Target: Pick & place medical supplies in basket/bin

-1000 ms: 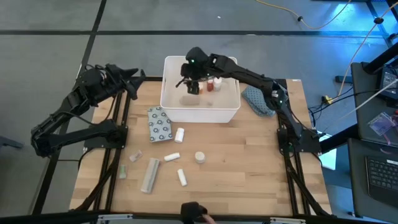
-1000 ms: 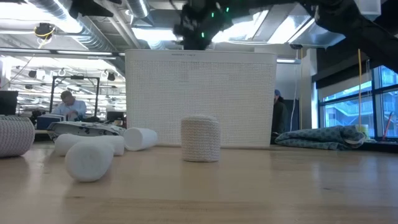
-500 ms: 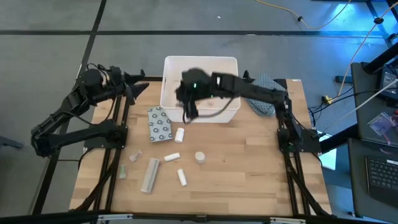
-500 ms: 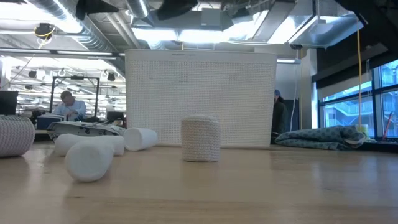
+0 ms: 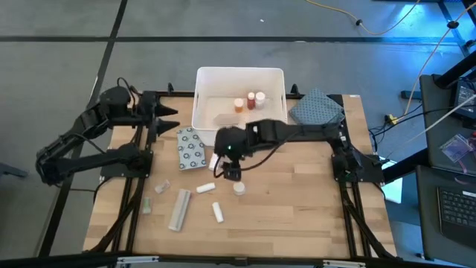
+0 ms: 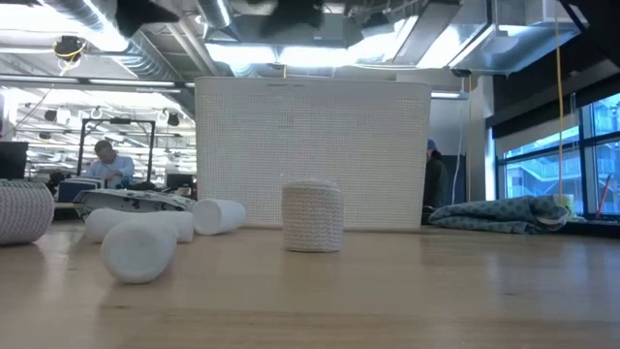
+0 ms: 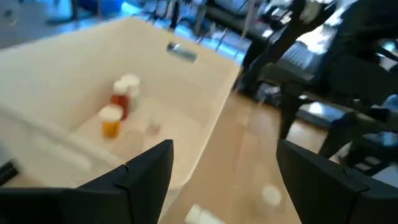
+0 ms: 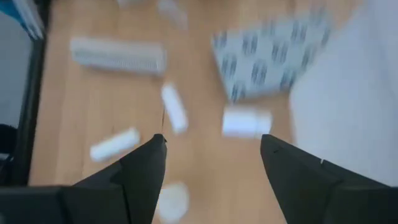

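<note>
The job is sitting at an early stage, by my judgement. The white tub (image 5: 239,112) is standing at the far middle of the desk (image 5: 297,201) and is holding three white-capped bottles, one orange (image 5: 239,104), one red and one whitish (image 5: 251,99), close together on its floor; a small pale item seems to be lying near them, too faint to name.

Remaining out on the desk, I am counting:
- one flat grey dotted packet (image 5: 191,150), just in front of the tub's near left corner;
- three small white rolls lying on their sides (image 5: 215,160), (image 5: 206,187), (image 5: 217,212);
- one beige roll standing upright (image 5: 239,188);
- one long pale tube (image 5: 179,209);
- two small pale pieces near the left edge (image 5: 161,186), (image 5: 147,206), too small to identify.

The patterned cloth (image 5: 316,109) is lying to the right of the tub.

The right hand (image 5: 231,170) is hovering over the loose rolls, fingers spread and carrying nothing. The left hand (image 5: 165,117) is waiting beside the tub's left wall, likewise spread and carrying nothing.

Most of the supplies are awaiting transfer.
</note>
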